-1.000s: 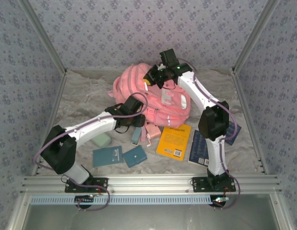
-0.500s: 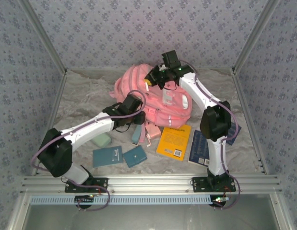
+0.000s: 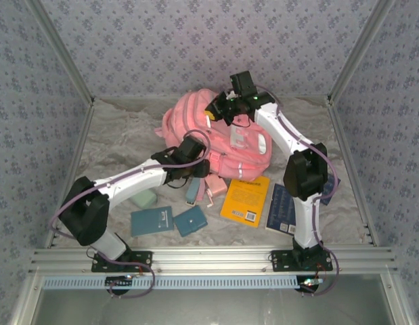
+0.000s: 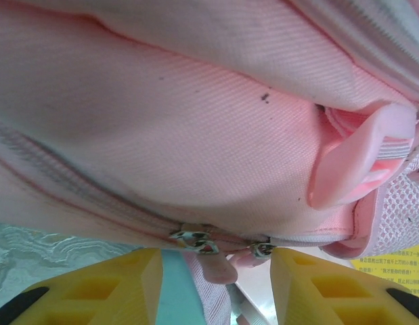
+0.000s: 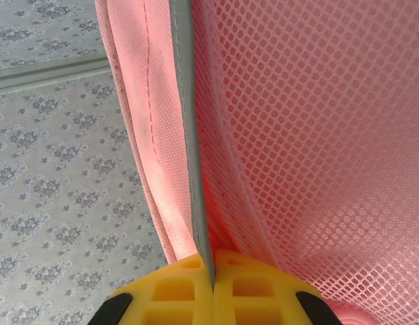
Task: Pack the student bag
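Marbled grey tabletop [image 3: 114, 142], patterned walls. Large soft pink fabric student bag [image 3: 219, 135] lies centre-back. Right gripper [image 5: 212, 274] clenched on the bag's grey-edged mesh panel. Left gripper [image 4: 216, 271] part open at the bag's front, 2 metal zipper pulls [image 4: 195, 240] just ahead of its yellow fingers [image 4: 94, 288].

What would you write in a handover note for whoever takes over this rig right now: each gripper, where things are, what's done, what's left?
Left gripper: open, at the lower front of the bag, with two zipper pulls just ahead of its fingers.
Right gripper: shut on a grey-edged fold of the bag, on its far side.
On the table, in front of the bag: yellow book, blue books, notebooks.
Done: bag gripped.
Left: probably open the zipper, then load these things.
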